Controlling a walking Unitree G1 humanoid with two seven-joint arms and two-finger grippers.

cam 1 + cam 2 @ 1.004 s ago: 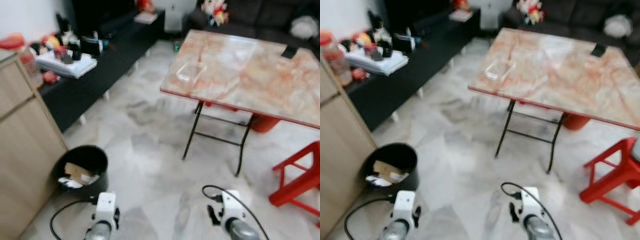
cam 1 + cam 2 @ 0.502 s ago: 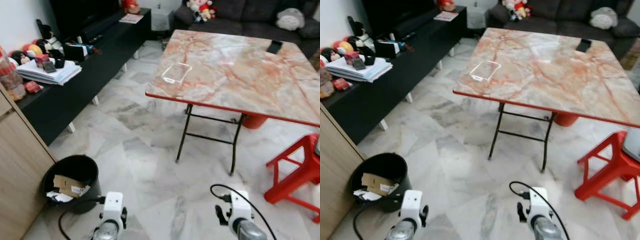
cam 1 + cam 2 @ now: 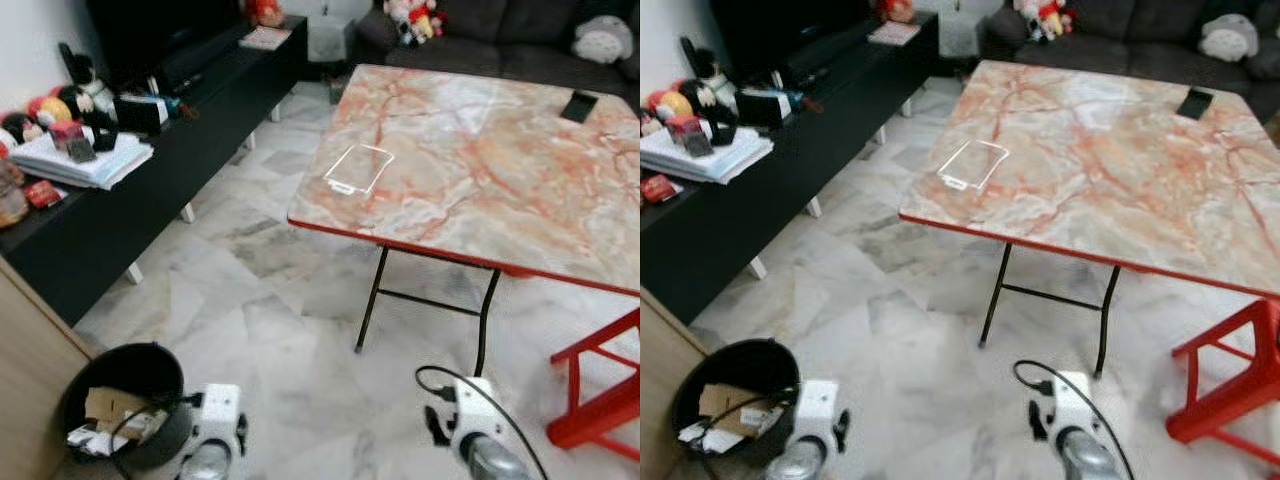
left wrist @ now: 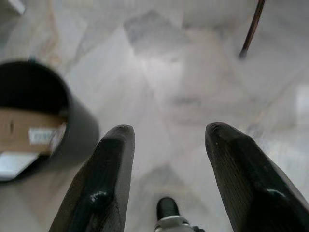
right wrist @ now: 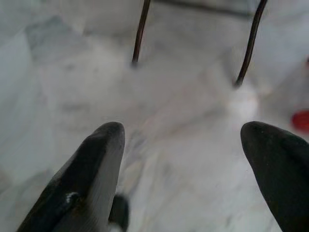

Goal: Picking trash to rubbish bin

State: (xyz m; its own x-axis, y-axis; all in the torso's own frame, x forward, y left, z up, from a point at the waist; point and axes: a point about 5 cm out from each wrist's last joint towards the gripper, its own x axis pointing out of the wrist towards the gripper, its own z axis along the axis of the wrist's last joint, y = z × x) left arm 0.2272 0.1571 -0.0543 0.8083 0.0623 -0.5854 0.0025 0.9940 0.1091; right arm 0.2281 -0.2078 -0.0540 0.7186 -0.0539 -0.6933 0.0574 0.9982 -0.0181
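both grippers hang low over a pale marble-tiled floor (image 3: pixel 300 300), each spread open and holding nothing. seen from the wrist, the left gripper (image 4: pixel 166 140) shows its two black fingers (image 4: pixel 108 183) set moderately apart above bare tile, with the black rubbish bin (image 4: pixel 43 121) just to its left. the right gripper (image 5: pixel 186 140) is spread wider still, its fingers (image 5: pixel 91 164) framing the thin dark legs of the table (image 5: pixel 140 31) farther off.

from the head camera, the silver left arm (image 3: pixel 212 440) and right arm (image 3: pixel 470 430) show at the near edge, each trailing a black cable. the rubbish bin (image 3: pixel 120 405) stands on the floor at near left, touching or just beside a light wooden cabinet (image 3: pixel 25 400); inside lie pieces of cardboard (image 3: pixel 105 405) and white paper scraps. the left arm is just to the bin's right.

farther ahead to the right stands a folding table (image 3: pixel 480 170) with a red-edged, marble-pattern top. a clear flat plastic container (image 3: pixel 358 168) rests near the table's left edge, and a dark phone-like object (image 3: pixel 580 105) lies at its far right. a red stool (image 3: pixel 600 390) stands at near right, beside the table.

along the left runs a long black low cabinet (image 3: pixel 150 160) carrying a stack of white papers (image 3: pixel 75 160), toys and small items. a dark sofa (image 3: pixel 500 35) with soft toys (image 3: pixel 420 18) lines the far wall.
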